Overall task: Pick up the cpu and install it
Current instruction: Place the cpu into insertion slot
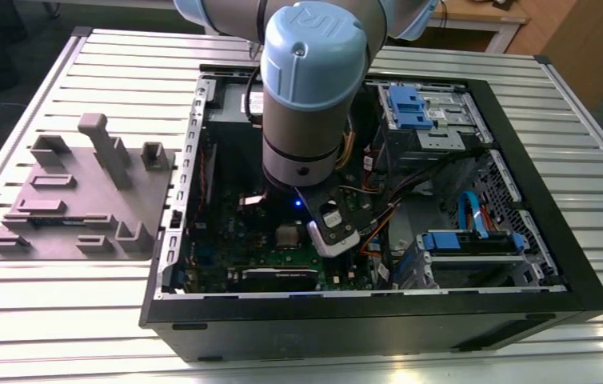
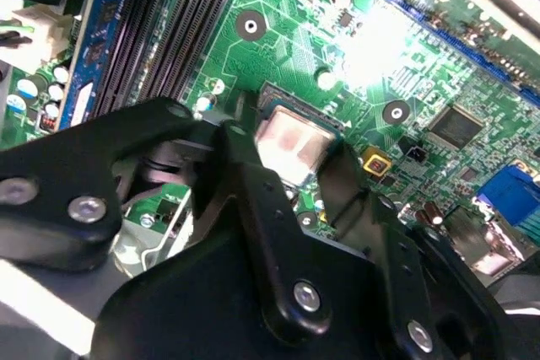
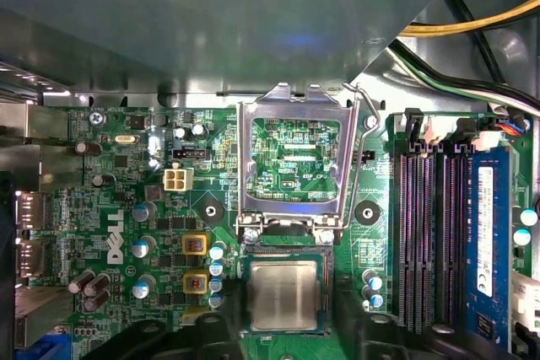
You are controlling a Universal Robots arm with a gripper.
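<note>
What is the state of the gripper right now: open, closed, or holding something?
Gripper: it sits right at the cpu; it is about half open; whether it is closing cannot be told.

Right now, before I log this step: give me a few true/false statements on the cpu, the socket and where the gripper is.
1. The cpu lies flat at the socket on the green board. True.
2. The metal retention frame is closed over the cpu. False: it is flipped open beside the cpu, and the board shows through its window.
3. The gripper is above the grey fixture plate. False: it is down inside the computer case, right at the cpu.
4. The case is open, with its insides exposed. True.
5. The fixture plate lies at the exterior view's right of the case. False: it lies at that view's left, on the table.
</note>
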